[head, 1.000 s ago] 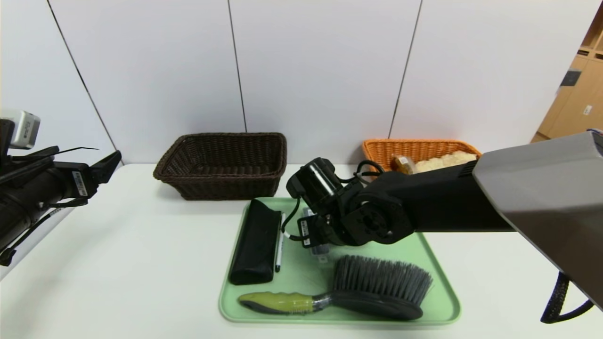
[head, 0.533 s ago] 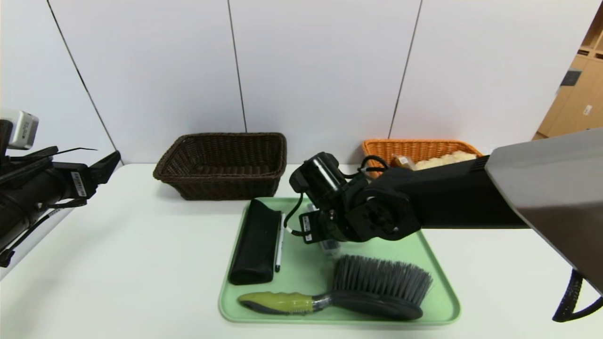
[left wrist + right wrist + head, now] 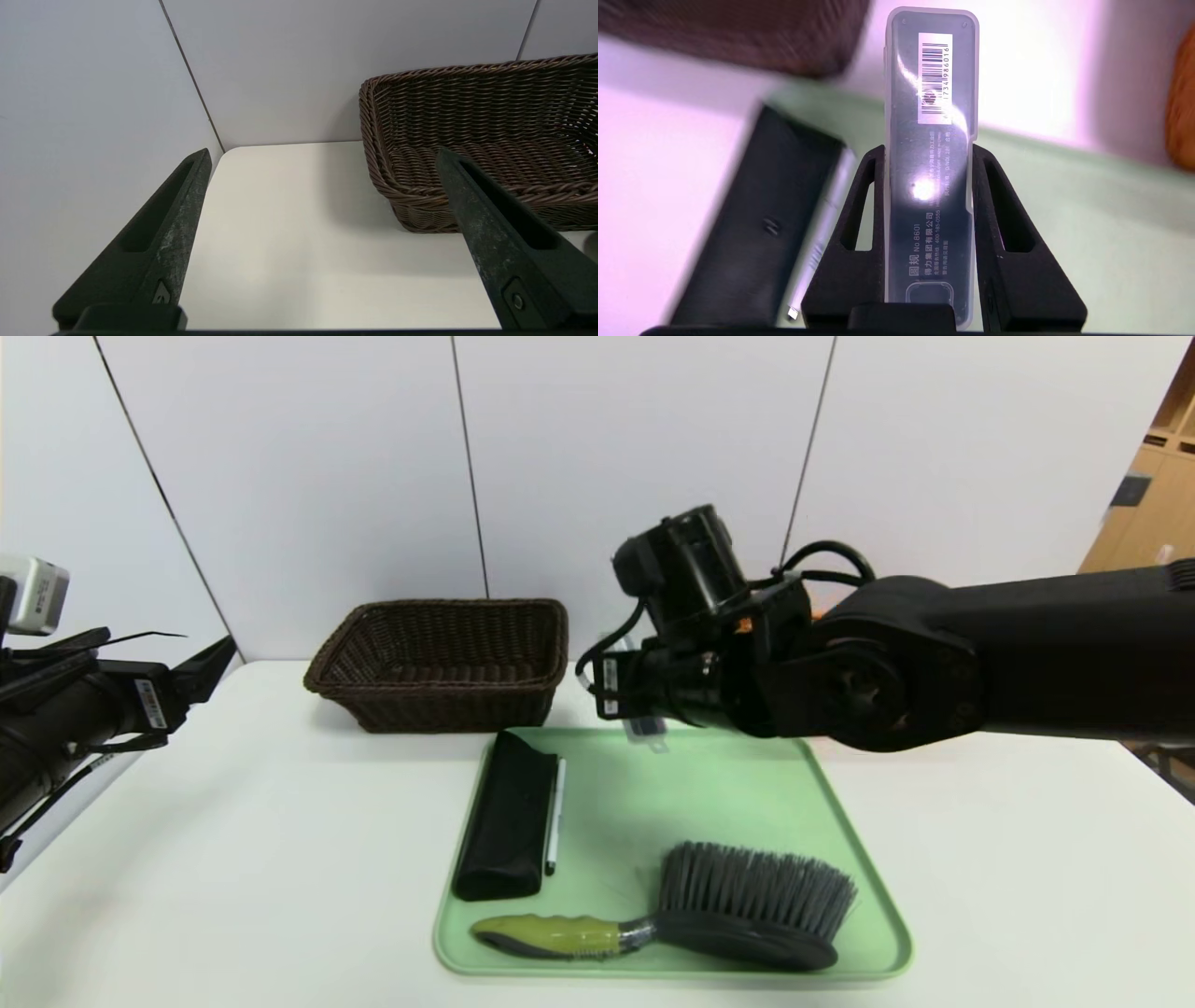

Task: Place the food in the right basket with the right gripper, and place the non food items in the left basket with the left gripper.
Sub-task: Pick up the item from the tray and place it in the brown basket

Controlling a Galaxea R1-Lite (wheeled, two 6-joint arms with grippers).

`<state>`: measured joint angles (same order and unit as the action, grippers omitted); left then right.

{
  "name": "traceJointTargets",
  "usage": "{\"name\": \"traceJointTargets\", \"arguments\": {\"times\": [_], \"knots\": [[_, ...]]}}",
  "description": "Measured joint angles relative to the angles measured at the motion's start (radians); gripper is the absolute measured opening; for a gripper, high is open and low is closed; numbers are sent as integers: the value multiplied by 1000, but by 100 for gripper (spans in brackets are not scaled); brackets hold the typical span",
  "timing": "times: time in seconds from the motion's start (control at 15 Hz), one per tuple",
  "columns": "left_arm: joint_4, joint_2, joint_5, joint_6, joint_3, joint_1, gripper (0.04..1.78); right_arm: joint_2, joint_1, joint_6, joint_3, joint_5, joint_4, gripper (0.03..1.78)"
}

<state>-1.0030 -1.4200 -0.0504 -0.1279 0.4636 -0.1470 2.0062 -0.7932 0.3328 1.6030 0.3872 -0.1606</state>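
Observation:
My right gripper point(image 3: 639, 705) hangs above the far edge of the green tray point(image 3: 738, 784), shut on a translucent plastic case point(image 3: 931, 70) with a barcode label; the case point(image 3: 645, 729) pokes out below the fingers. On the tray lie a black pouch point(image 3: 504, 817), a pen point(image 3: 555, 812) and a grey brush point(image 3: 747, 901) with a green handle. The brown left basket point(image 3: 448, 609) stands behind the tray with nothing in it. The orange right basket point(image 3: 1183, 102) shows only as a sliver; my right arm hides it in the head view. Food is out of view. My left gripper point(image 3: 323, 153) is open at the far left.
The white table point(image 3: 261, 821) ends at a white panelled wall just behind the baskets. The brown basket point(image 3: 467, 116) sits close to my left gripper point(image 3: 210, 663), toward the table's middle. My right arm stretches across the right half of the scene.
My right gripper has closed on the plastic case and lifted it off the tray, up and toward the back. The raised arm now covers the orange basket. The left arm has stayed put.

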Motion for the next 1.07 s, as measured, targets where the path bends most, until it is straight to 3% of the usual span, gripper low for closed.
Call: {"name": "traceJointTargets", "arguments": {"times": [0.2,0.33,0.53,0.73,0.87,1.07], "knots": [[0,5,1,-4,-5,0,169,-18,1,-101,13,-22,242,53],[1,7,1,-5,-8,0,169,26,0,-220,35,-60,483,53],[1,9,1,-7,-14,1,169,140,-23,-349,168,-114,751,53],[-1,10,2,-33,-45,1,169,269,-49,-413,314,-151,785,53],[-2,18,2,-34,-55,2,169,340,-54,-449,344,-181,806,53],[-1,39,-14,-31,-56,3,169,416,-40,-466,354,-187,818,53]]}}
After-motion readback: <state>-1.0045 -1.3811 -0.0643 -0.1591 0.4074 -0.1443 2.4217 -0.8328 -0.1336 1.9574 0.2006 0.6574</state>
